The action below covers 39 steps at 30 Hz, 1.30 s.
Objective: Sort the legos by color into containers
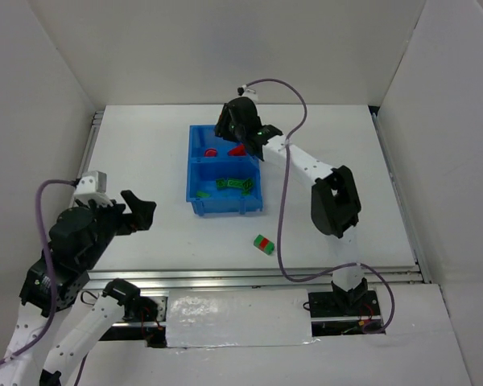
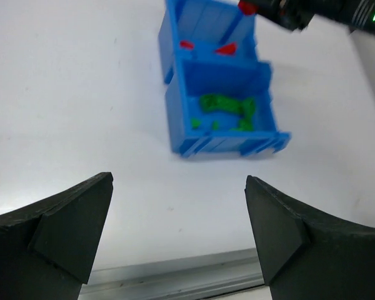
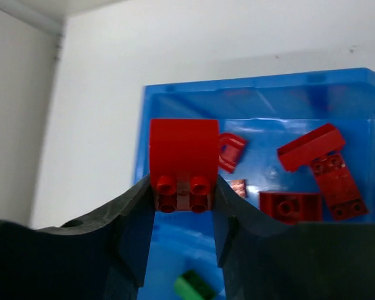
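Right wrist view: the right hand (image 3: 182, 187) is clamped on a red brick (image 3: 182, 153), studs toward the camera, held above the far compartment of the blue bin (image 3: 337, 94), where other red legos (image 3: 312, 169) lie. From the top, the green legos (image 1: 235, 185) sit in the near compartment, and a red-green pair (image 1: 263, 243) lies on the tabletop (image 1: 137, 145) near the bin's front right corner. The left hand (image 1: 137, 211) hangs well left of the bin, fingers wide apart, holding nothing.

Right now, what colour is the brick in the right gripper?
The brick is red, clearest in the right wrist view.
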{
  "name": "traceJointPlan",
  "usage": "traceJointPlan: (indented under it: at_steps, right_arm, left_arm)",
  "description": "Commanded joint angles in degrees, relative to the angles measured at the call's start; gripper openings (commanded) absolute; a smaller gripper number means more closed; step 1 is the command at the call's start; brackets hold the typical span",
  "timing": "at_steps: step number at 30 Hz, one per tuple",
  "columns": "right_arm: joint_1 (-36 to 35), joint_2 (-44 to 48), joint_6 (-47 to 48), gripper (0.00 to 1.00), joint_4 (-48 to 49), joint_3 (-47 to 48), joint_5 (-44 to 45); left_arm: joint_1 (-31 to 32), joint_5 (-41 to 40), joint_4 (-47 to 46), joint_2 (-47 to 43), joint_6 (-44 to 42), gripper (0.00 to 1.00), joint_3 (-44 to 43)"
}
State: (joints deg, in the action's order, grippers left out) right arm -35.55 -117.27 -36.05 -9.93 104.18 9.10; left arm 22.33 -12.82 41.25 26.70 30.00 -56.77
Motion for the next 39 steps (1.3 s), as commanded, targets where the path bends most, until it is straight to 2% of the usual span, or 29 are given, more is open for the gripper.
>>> traceJointPlan:
  at_steps: [1, 2, 3, 4, 7, 10, 11, 13, 14, 15, 17, 18, 19, 20, 24, 28, 32, 35, 39]
  right_arm:
    - [-0.13, -5.68, 5.54, 0.51, -12.3, 9.36, 1.56]
    - [-0.05, -6.47, 6.42, 0.63, -12.04, 9.98, -0.21]
    - [0.04, -6.48, 7.13, 0.94, -11.26, 9.9, -2.31]
    - [-0.04, -6.3, 7.83, 1.0, -9.59, 9.47, -4.42]
    - [-0.13, -3.76, 8.11, 1.0, -8.27, 6.14, -4.37]
    - [-0.22, 5.1, 7.32, 1.0, -6.94, -2.47, -1.38]
    - [-0.57, 12.0, 7.05, 1.0, -7.72, -5.01, -0.24]
    - [-1.8, 21.16, 7.92, 1.0, -6.87, -19.13, 0.13]
    - [-3.37, 31.39, 8.1, 1.0, -5.81, -25.37, -0.22]
    - [-3.82, 36.1, 8.19, 1.0, -2.14, -39.0, -2.84]
    - [-4.79, 48.99, 8.11, 1.0, 3.23, -52.53, -8.55]
    - [-4.79, 52.11, 7.93, 1.0, 6.39, -64.07, -14.67]
    - [-4.88, 54.76, 7.58, 1.0, 12.77, -69.15, -16.29]
    - [-5.14, 58.0, 7.14, 1.0, 15.1, -75.29, -17.09]
    - [-5.67, 57.08, 6.08, 1.0, 13.71, -76.15, -14.56]
    - [-6.11, 51.28, 4.6, 0.98, 11.08, -73.43, -5.36]
    - [-8.21, 47.41, 2.66, 0.96, 13.36, -75.17, -5.06]
    - [-12.07, 45.91, 1.6, 0.95, 14.94, -76.14, -2.53]
    - [-18.4, 41.35, -1.65, 0.92, 10.38, -73.43, 3.72]
  left_arm:
    - [0.09, 0.16, -1.87, -2.43, -4.86, 0.99, 2.71]
    - [0.09, 1.47, -2.4, -2.7, -5.38, 1.0, 2.81]
    - [0.09, 2.79, -3.19, -2.79, -6.0, 0.99, 3.07]
    - [0.09, 4.02, -3.37, -2.88, -6.44, 1.0, 3.59]
    - [0.09, 4.91, -3.99, -3.14, -6.44, 0.99, 4.39]
    - [0.09, 4.91, -3.99, -4.02, -6.27, 1.0, 4.57]
    - [0.09, 4.91, -3.99, -4.46, -6.36, 0.99, 4.65]
    - [0.09, 4.73, -4.16, -5.95, -6.27, 1.0, 4.83]
    - [0.09, 4.82, -4.43, -6.48, -6.09, 1.0, 5.09]
    - [0.17, 5.08, -4.69, -7.44, -6.18, 0.99, 5.44]
    - [0.17, 5.78, -5.48, -8.06, -6.44, 0.99, 5.8]
    - [0.26, 6.92, -5.66, -7.8, -6.88, 1.0, 5.97]
    - [0.26, 7.37, -5.75, -7.45, -7.06, 0.99, 5.89]
    - [0.26, 7.72, -5.66, -7.02, -7.06, 1.0, 5.8]
    - [0.26, 7.99, -5.05, -3.24, -6.71, 1.0, 5.36]
    - [0.35, 8.07, -4.43, -1.47, -6.8, 0.99, 5.01]
    - [0.52, 9.3, -5.31, -2.35, -6.97, 0.99, 5.53]
    - [0.88, 9.39, -5.22, -2.53, -7.23, 1.0, 5.53]
    - [0.88, 9.74, -5.22, -2.09, -7.32, 0.99, 5.45]
